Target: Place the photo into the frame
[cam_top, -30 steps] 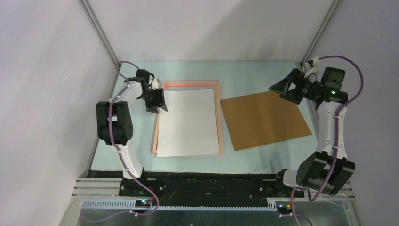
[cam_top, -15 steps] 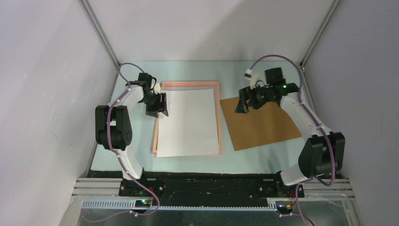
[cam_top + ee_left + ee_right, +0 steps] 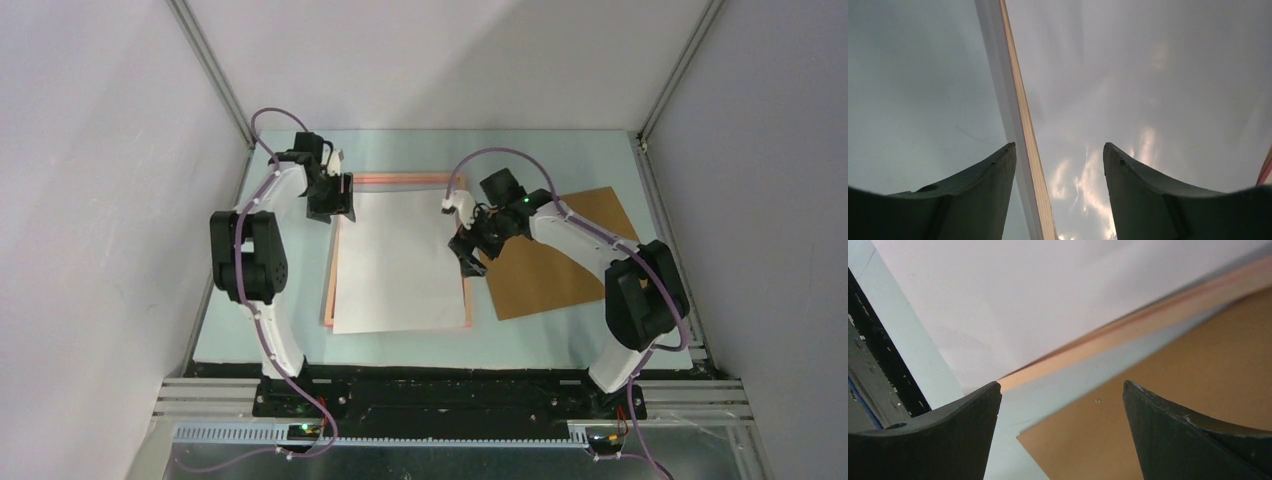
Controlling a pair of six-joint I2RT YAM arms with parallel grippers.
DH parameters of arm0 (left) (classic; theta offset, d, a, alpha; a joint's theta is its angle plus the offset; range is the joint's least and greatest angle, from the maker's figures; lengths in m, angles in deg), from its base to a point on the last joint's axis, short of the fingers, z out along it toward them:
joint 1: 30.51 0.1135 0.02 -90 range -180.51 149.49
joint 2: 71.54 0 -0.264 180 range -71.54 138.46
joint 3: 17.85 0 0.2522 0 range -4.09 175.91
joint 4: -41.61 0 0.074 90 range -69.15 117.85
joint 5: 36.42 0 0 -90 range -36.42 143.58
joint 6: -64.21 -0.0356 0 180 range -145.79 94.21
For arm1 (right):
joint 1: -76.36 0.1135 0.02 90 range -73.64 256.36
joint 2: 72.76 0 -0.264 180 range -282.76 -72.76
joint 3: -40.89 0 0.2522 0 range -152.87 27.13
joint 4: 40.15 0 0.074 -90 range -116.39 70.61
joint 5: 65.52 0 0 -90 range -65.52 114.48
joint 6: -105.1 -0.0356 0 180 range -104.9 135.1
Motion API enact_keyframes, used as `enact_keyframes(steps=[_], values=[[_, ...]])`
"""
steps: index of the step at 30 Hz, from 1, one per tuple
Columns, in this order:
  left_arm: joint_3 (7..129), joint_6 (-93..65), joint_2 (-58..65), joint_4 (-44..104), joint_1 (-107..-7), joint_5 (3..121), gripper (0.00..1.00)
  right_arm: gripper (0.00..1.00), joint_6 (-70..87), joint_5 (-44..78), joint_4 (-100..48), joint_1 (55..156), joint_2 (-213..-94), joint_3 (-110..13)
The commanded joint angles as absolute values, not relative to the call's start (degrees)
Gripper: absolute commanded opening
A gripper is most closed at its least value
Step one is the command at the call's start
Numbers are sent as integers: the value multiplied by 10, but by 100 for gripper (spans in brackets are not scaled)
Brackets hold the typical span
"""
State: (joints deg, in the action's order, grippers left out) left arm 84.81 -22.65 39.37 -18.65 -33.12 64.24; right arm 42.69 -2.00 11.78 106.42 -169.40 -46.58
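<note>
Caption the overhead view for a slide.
Both open, left gripper and right gripper flank the photo, white side up on the frame, brown board alongside.

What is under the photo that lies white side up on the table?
The photo lies on the frame, whose pink border shows along the photo's far and side edges. The pane beneath is covered, and so is the printed side.

so the photo [image 3: 400, 260] sits on the frame [image 3: 400, 178], a bit crooked, its near-left corner poking over the frame's near edge. The board [image 3: 570, 265] lies just right of the frame, both on the table [image 3: 420, 145].
</note>
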Motion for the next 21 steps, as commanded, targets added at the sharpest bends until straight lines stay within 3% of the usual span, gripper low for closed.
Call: enact_keyframes(steps=[1,21], values=[[898,-217,439,-183,-332,641,69,95,451,4,80,1097,-1719,-471],[970,-210,529,-184,-311,660,61,92,432,-19,95,1085,-1723,-471]])
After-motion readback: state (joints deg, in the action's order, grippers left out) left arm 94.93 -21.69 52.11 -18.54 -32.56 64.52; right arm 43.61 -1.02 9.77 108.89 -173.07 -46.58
